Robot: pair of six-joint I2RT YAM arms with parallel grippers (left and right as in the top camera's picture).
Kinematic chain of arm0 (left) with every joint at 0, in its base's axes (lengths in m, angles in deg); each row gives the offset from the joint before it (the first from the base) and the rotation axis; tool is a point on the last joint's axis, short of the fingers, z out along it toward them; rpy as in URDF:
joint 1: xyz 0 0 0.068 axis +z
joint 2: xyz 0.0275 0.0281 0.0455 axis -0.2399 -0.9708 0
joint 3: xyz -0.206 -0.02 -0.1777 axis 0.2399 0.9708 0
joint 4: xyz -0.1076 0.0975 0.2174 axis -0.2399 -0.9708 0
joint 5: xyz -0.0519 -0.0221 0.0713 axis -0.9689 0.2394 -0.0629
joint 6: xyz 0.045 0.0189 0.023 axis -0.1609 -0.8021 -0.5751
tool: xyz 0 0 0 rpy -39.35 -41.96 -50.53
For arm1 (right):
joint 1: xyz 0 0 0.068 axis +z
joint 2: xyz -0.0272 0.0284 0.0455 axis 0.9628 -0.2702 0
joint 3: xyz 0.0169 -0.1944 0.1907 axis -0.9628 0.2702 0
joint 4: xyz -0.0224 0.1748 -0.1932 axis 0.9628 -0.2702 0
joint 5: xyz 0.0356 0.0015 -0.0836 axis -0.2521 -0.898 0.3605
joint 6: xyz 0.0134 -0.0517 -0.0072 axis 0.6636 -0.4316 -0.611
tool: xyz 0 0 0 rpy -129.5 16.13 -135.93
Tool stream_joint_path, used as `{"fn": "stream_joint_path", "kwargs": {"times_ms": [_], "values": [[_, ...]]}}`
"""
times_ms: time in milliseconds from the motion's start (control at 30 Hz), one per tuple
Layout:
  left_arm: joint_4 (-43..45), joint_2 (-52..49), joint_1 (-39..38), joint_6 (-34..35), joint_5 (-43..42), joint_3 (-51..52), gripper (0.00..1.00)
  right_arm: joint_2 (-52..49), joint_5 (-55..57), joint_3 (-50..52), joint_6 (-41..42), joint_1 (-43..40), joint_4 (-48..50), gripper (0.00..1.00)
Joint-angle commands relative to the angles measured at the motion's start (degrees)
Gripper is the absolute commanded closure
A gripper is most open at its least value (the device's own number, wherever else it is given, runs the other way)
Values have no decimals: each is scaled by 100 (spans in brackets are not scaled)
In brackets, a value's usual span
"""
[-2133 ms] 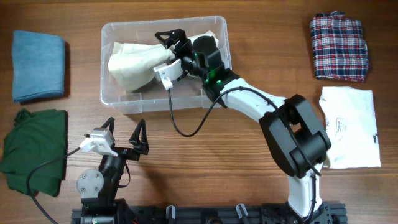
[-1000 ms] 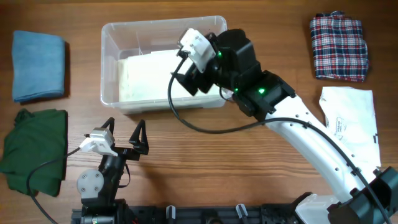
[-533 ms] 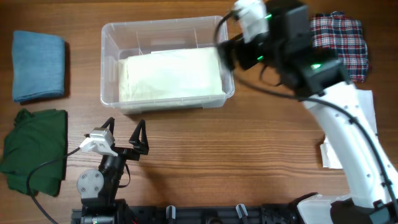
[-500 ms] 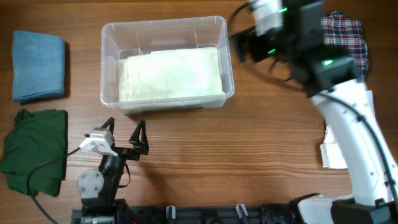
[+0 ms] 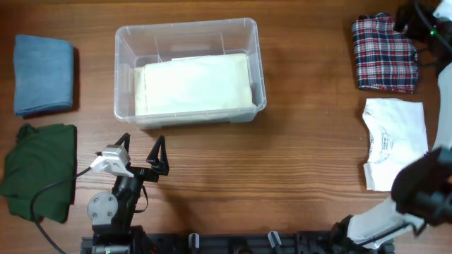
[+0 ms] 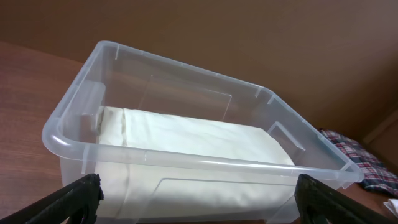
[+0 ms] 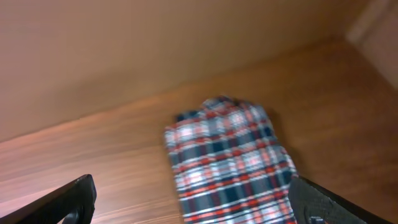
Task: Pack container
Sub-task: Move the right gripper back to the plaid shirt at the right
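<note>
While the left gripper sits near the front edge of the table with its jaws spread wide and nothing between them, the container is parked just beyond it, a bit left of the table's middle, long side facing the arm. Inside there's a cream folded cloth lying flat, covering most of the floor and sitting closer to the near wall. The left wrist view looks straight at the bin's near long side, so that claw is pointed right at it but not touching.

The right gripper is way off at the far right corner, up by the plaid shirt, fingers wide apart too and holding nothing. A white shirt lies just in front of the plaid one. Over on the left side there's a blue cloth and, nearer the front, a dark green cloth, both outside the bin.
</note>
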Motion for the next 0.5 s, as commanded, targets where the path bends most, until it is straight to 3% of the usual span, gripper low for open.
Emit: {"fn": "stream_joint_path", "kwargs": {"times_ms": [0,467], "values": [[-35,37,-28,-9,15,15,0,-573,-177,-44,216,-306,262,0],[-35,37,-28,-9,15,15,0,-1910,-640,-44,35,-1294,737,0]]}}
